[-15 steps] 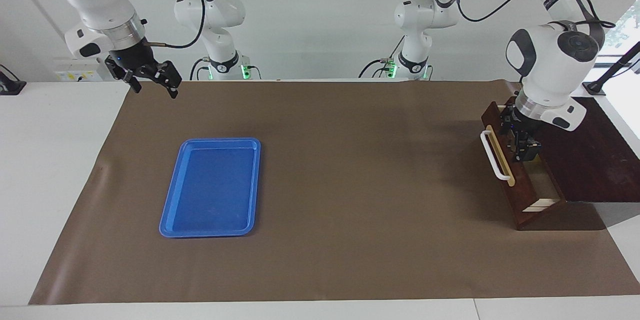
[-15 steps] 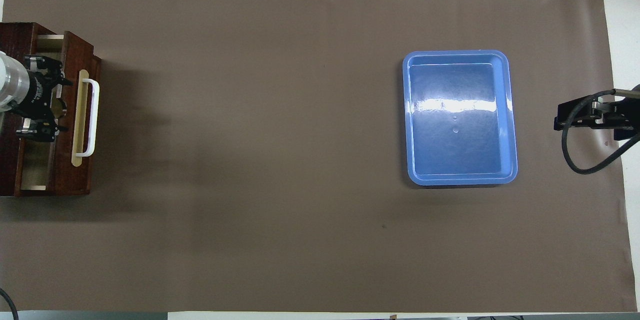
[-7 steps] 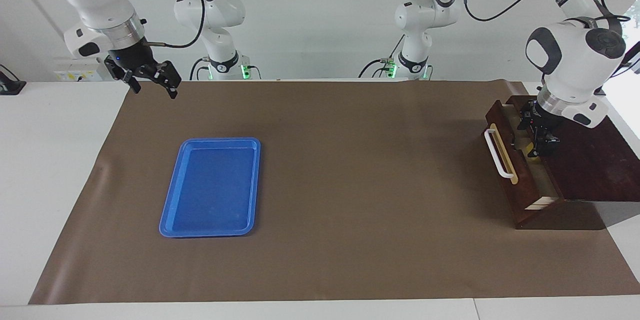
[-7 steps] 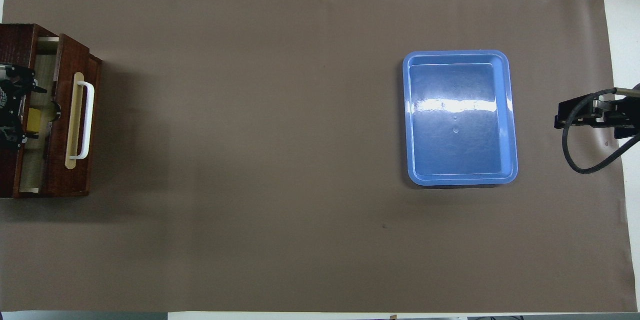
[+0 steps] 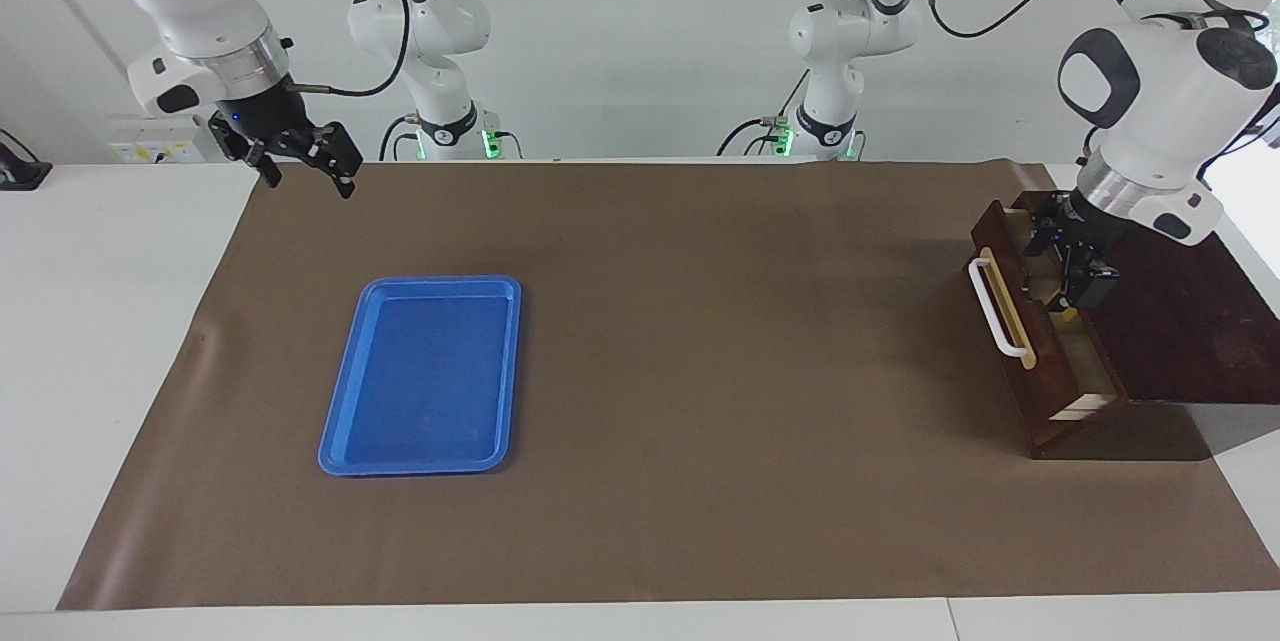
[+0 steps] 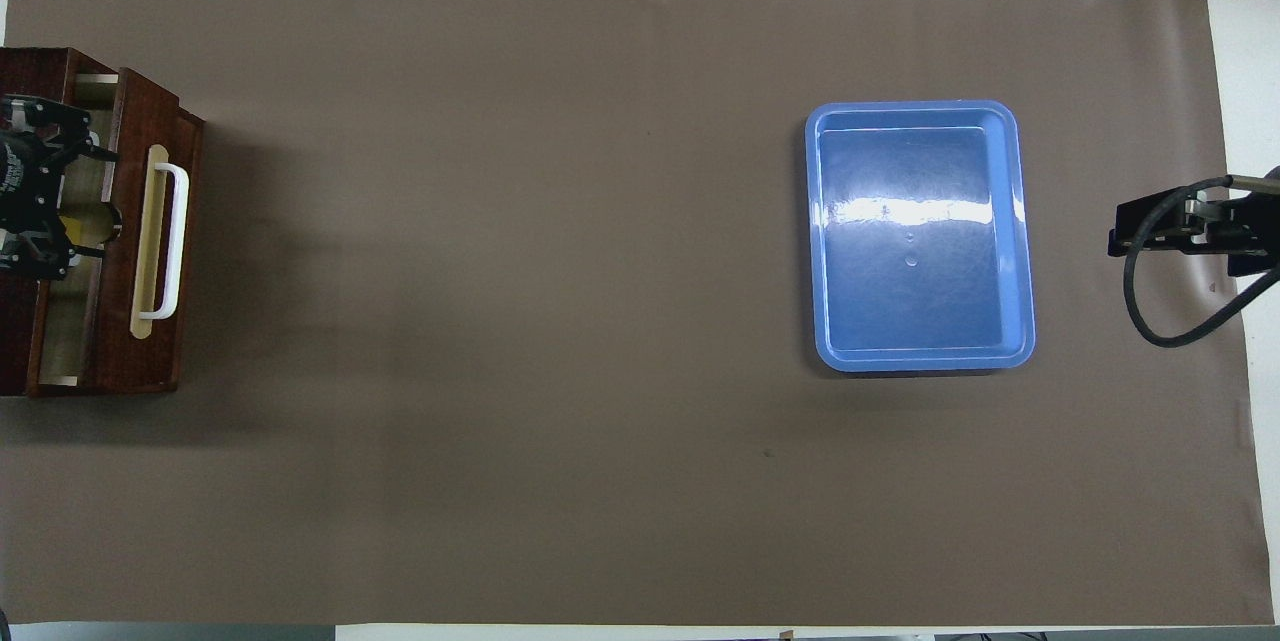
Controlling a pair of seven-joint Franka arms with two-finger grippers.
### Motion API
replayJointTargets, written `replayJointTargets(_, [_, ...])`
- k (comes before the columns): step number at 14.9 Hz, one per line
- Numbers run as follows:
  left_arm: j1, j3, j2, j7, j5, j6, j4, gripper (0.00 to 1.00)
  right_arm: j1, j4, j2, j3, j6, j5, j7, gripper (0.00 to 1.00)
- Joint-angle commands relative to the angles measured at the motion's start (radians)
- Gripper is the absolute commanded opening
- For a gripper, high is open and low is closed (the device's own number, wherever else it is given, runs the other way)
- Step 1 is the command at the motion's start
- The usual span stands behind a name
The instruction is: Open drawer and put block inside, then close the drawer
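Brown mat [image 5: 700, 371]: one drawer [image 5: 1030, 341], one block [image 5: 1068, 315], one tray [image 5: 420, 376].

Blue tray [image 6: 920, 236] on brown mat [image 6: 560, 321] (drawer [image 6: 150, 231] pulled open).

I see a white desk [image 5: 120, 341]; a big brown mat [image 5: 700, 341] covers most of it, and white desk shows at the edges; a plain white wall [image 5: 620, 41] stands at my end; bright light comes from a window [image 5: 1262, 31] by one corner.
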State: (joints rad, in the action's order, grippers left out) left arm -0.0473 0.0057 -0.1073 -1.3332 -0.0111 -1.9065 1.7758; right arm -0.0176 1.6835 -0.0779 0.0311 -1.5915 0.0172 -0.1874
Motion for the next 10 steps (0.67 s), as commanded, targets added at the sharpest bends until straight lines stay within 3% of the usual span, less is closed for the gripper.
replayJointTargets(1, [0.039,0.01,0.021,-0.011,0.003,-0.075,0.108,1.0,0.025,0.024,-0.014,-0.011,-0.033,0.017,0.025,1.0])
replayJointTargets(10, [-0.095,0.016,0.018,0.054,-0.013,-0.126,0.106,1.0,0.033,0.025,-0.013,-0.011,-0.058,0.017,0.026,1.0])
